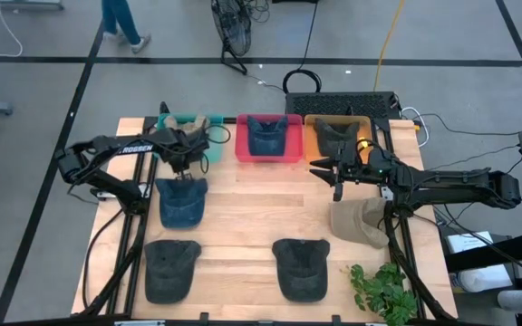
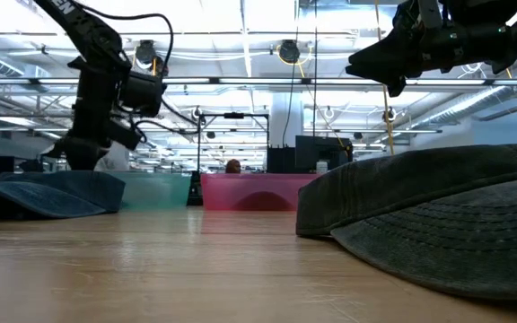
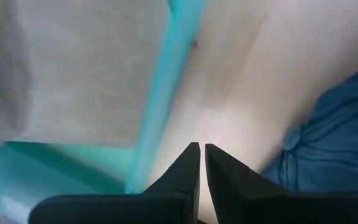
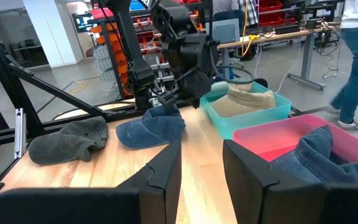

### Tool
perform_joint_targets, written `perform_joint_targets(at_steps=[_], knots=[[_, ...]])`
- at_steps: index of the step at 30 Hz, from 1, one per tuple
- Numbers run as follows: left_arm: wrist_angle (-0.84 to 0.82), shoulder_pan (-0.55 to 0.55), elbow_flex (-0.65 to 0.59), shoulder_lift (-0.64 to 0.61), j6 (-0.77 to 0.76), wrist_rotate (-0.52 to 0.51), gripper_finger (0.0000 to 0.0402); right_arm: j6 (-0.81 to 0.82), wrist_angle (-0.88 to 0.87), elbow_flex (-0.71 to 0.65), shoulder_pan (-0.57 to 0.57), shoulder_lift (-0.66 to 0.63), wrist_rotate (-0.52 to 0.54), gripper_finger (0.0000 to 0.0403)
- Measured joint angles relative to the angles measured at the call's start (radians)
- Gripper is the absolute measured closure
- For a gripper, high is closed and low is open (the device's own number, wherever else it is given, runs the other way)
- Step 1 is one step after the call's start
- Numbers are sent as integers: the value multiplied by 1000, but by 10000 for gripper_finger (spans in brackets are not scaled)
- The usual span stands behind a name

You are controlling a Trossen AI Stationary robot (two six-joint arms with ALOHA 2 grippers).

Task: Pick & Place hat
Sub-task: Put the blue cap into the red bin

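Observation:
Several hats lie brim-flat on the wooden table: a blue denim hat (image 1: 181,201) (image 4: 151,127), two dark grey hats (image 1: 170,267) (image 1: 302,267) and a beige hat (image 1: 356,222). My left gripper (image 1: 181,167) (image 3: 202,158) is shut and hangs above the gap between the teal bin (image 3: 166,81) and the blue denim hat, touching nothing. My right gripper (image 1: 329,177) (image 4: 202,162) is open and empty, raised in front of the orange bin (image 1: 315,136), with its fingers pointing toward the table's left.
Three bins line the far edge. The teal bin holds a beige hat (image 4: 247,96), the pink bin (image 4: 272,140) a blue one (image 1: 265,136), and the orange bin a dark one (image 1: 338,136). A green plant (image 1: 383,290) sits at the near right corner. Bare wood lies mid-table.

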Motion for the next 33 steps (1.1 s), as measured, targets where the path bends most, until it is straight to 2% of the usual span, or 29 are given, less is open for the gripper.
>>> perform_joint_targets(at_steps=[4,9,14,20,28,33], knots=[[-76,-16,70,0,-30,10,364,0,-1,0,0,0,0,305],[-102,-73,120,0,-27,136,364,0,-8,0,0,0,0,305],[-189,-163,138,0,-71,212,364,0,-13,0,0,0,0,305],[-328,-285,138,0,-123,219,364,1,-14,0,0,0,0,305],[-361,-365,138,0,-201,274,363,12,-14,0,0,0,0,305],[-393,-390,138,0,-220,272,333,11,-14,0,0,0,0,305]])
